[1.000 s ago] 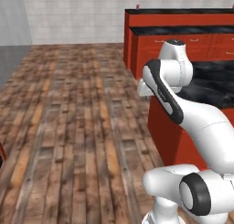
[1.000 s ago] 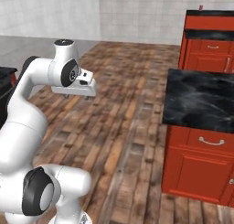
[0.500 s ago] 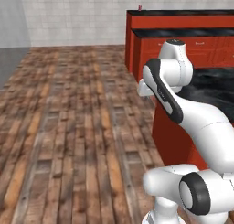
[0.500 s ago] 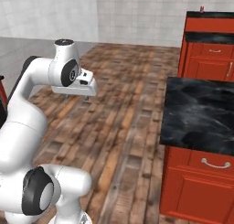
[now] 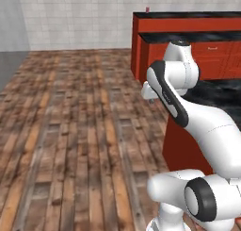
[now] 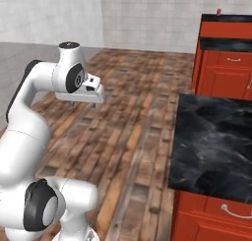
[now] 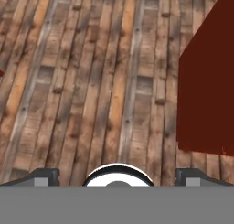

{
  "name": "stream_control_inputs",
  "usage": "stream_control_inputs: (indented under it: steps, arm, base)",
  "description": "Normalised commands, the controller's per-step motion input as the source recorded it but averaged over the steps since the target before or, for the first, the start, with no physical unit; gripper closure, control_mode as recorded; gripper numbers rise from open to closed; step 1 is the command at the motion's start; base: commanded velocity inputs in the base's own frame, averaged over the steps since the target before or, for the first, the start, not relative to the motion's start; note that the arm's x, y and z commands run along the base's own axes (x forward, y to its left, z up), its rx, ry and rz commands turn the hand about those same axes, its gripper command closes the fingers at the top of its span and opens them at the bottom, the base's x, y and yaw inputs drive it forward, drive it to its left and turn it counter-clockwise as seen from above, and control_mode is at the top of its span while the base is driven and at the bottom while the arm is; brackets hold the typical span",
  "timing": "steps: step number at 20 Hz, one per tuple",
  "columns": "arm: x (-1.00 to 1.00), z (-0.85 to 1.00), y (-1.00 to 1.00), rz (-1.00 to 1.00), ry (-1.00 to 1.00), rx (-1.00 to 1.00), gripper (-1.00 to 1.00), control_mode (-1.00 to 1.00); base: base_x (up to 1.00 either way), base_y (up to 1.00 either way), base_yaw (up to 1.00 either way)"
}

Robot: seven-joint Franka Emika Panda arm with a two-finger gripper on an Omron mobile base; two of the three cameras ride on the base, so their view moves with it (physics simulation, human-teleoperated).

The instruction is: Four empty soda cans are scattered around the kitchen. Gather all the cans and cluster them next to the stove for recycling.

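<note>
Wood-plank floor underneath, my gripper hanging above it with jaws spread wide and holding nothing, black marbled counter on red cabinets to my right, one small soda can far off atop the rear counter.

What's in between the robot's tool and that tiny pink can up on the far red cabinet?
Only bare wood floor, seen in the right base view, up to the red cabinet under the can.
</note>
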Motion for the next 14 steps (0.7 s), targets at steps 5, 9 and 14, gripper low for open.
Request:
stream_control_inputs:
  steps: [5,9,14]
  arm:
    - [0.00,0.00,0.00,0.00,0.00,0.00,-1.00,1.00]
    - [0.00,0.00,0.00,0.00,0.00,0.00,-1.00,1.00]
    - [0.00,0.00,0.00,0.00,0.00,0.00,-1.00,1.00]
  base:
    - [0.72,-0.03,0.00]
    - [0.72,-0.04,0.00]
    - [0.72,-0.04,0.01]
